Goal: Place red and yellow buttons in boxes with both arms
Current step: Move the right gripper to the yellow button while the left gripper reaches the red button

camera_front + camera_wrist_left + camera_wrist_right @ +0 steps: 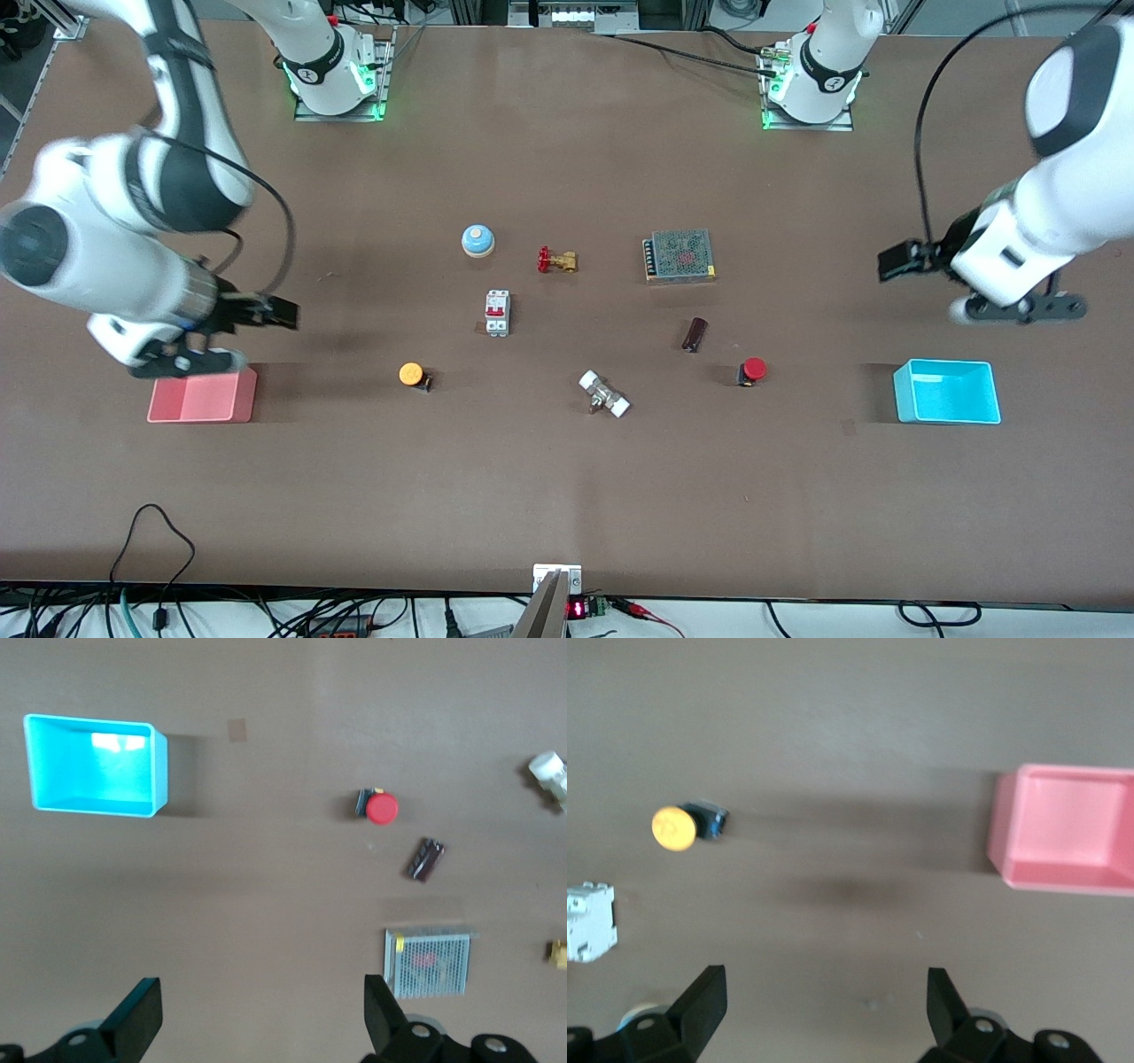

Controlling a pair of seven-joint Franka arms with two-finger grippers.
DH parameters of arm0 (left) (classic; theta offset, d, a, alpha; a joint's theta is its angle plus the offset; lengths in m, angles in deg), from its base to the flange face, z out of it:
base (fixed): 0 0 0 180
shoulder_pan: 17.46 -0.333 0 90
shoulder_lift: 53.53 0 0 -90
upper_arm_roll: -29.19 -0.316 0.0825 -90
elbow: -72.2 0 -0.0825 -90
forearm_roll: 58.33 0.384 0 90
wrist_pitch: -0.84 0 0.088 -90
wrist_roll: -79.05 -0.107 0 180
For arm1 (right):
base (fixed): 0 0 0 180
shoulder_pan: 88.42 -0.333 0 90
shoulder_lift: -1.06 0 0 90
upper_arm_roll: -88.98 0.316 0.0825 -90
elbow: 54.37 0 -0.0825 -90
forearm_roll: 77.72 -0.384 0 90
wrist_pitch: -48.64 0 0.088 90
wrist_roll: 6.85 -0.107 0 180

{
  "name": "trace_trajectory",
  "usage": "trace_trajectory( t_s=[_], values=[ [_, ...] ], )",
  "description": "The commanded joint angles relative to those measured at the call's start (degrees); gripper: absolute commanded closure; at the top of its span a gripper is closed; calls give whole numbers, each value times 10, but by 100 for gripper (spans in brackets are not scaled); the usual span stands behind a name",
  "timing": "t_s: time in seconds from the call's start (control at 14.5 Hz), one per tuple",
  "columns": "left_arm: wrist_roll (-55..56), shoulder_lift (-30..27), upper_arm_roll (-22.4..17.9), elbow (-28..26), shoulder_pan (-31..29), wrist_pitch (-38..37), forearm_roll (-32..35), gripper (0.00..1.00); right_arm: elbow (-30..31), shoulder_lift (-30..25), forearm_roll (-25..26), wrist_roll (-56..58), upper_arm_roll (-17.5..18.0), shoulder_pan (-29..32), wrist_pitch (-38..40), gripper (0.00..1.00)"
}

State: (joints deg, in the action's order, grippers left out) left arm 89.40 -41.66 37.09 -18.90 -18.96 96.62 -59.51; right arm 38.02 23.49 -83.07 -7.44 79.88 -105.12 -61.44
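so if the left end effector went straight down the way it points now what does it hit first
Most likely bare table. The left end effector points down with its fingers apart, and in its wrist view the brown surface lies between them; the cyan box and red button sit off to either side. Depth is unclear.

Brown table [567, 496], pink box [202, 396], cyan box [946, 392], yellow button [411, 374], red button [753, 370]
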Motion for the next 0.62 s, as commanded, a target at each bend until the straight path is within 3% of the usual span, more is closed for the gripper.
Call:
trace_trajectory(
  t_s=[0.0,0.55],
  values=[
    [49,52,1,0,23,47,-10,0,-12,45,-7,-22,-3,-39,-42,0],
    [133,176,3,-41,75,240,-11,0,-56,126,-7,-99,-3,-90,-85,0]
  ],
)
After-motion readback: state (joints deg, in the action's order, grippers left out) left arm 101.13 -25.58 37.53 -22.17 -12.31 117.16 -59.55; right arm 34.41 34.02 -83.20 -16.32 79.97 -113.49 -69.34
